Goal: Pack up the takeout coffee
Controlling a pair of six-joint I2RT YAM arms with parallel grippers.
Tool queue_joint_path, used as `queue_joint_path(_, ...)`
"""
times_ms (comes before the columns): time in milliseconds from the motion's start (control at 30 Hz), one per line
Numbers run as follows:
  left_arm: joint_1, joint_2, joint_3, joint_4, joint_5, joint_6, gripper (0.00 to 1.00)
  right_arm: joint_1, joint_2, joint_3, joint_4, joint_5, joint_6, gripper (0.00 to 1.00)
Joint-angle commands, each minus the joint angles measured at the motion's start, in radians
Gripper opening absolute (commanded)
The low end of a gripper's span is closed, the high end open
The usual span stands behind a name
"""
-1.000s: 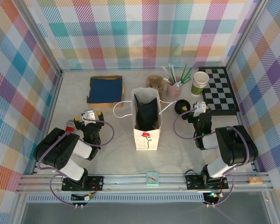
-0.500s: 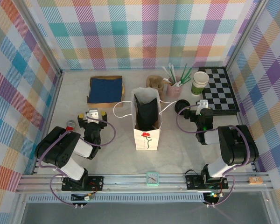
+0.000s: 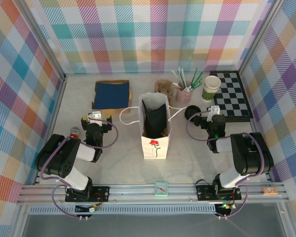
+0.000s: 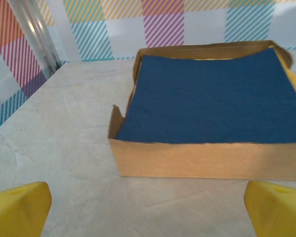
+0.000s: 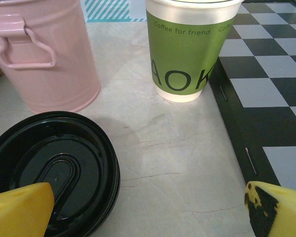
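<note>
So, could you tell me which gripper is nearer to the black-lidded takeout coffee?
Right. The right gripper, open, sits just in front of the takeout coffee. The left gripper is far off on the other side of the paper bag, facing the cardboard box.

The back wall (image 3: 153,34) was covered in a pastel plaid of pink, teal, yellow, orange and purple. The left wall (image 3: 15,89) and right wall (image 3: 286,84) carried the same pattern. Silver metal posts (image 3: 44,45) ran up the far corners. The table (image 3: 123,163) was pale and marbled, with thin veins. A metal rail (image 3: 128,190) crossed its near edge. The light was even, and shadows were faint.
</note>
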Motion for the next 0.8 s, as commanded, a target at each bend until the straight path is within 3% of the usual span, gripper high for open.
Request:
queue_joint_path(0,0.031,-0.018,0.060,-0.180,0.111,-0.059,1.00,-0.004,-0.021,-0.007,0.034,-0.022,0.000,0.99)
queue_joint_path(67,0.043,0.007,0.060,-0.134,0.133,-0.054,1.00,-0.001,-0.021,-0.013,0.045,-0.025,-0.005,0.99)
queue_joint_path(233,0.051,0.001,0.087,-0.200,0.143,-0.068,1.00,0.001,-0.019,-0.004,0.029,-0.029,-0.003,0.99)
queue_joint_path(367,0.131,0.005,0.146,-0.313,0.265,-0.119,1.00,-0.058,-0.018,0.044,-0.064,-0.106,0.041,0.99)
queue_joint_path(767,0.130,0.005,0.143,-0.308,0.266,-0.118,1.00,-0.058,-0.018,0.040,-0.058,-0.107,0.038,0.99)
